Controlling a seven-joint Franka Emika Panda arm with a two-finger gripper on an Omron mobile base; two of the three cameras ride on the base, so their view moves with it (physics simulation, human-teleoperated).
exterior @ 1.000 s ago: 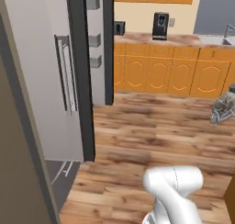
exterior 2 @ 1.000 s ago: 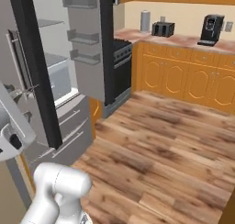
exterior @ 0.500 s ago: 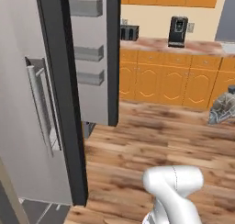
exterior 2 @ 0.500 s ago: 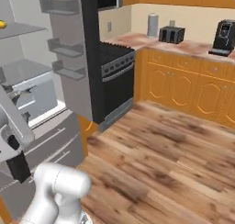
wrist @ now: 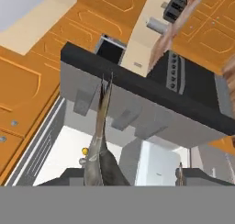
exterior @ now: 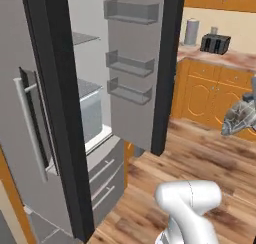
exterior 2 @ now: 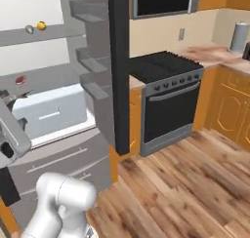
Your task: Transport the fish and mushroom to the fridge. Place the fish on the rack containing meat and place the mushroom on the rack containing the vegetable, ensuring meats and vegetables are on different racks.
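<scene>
My gripper (wrist: 133, 175) is shut on the fish (wrist: 99, 145), a slim silvery-grey body whose tail points up and away in the hand view. The same gripper (exterior: 239, 120) and fish hang at the right edge of the left base view. The fridge (exterior 2: 114, 61) stands open with its dark door swung out. On its upper glass shelf (exterior 2: 58, 33) lies the yellow-orange vegetable (exterior 2: 41, 25), with a small greyish-beige round thing (exterior 2: 29, 29) beside it that looks like the mushroom. On the shelf below rests the dark-red meat (exterior 2: 19, 79).
Grey door bins (exterior: 131, 63) line the open fridge door. A white drawer (exterior 2: 51, 116) sits under the meat shelf. A black stove (exterior 2: 166, 95) stands right of the fridge, with orange cabinets (exterior: 210, 95) and a wooden floor (exterior 2: 180, 183) beyond.
The left base view has swung toward the fridge, so its shelves and drawer now show. The fish stays in the gripper throughout.
</scene>
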